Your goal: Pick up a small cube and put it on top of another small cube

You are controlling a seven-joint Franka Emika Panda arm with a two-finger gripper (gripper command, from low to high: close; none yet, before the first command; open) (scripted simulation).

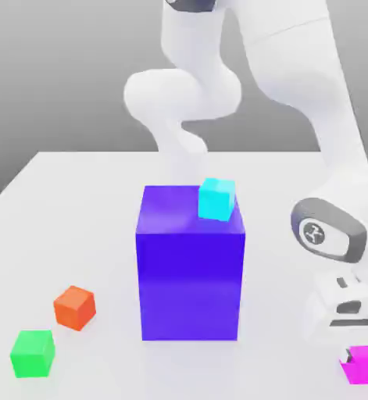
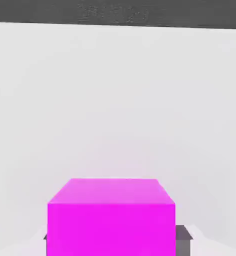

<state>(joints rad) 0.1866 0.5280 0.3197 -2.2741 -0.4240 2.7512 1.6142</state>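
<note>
The tool (image 1: 357, 361) is closing tightly on the pink cube (image 1: 365, 364), which is sitting on the desk (image 1: 69, 187) well apart from the big blue block (image 1: 191, 266), on the exterior view's right of it. The arm is probably beginning the lift. It is best to raise the cube straight up, high enough to clear the block, before carrying it toward the cyan cube (image 1: 217, 198) resting on the block's top.

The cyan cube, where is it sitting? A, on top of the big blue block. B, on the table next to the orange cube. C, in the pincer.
A: the cyan cube rests on the top face of the big blue block, near one corner.
</note>
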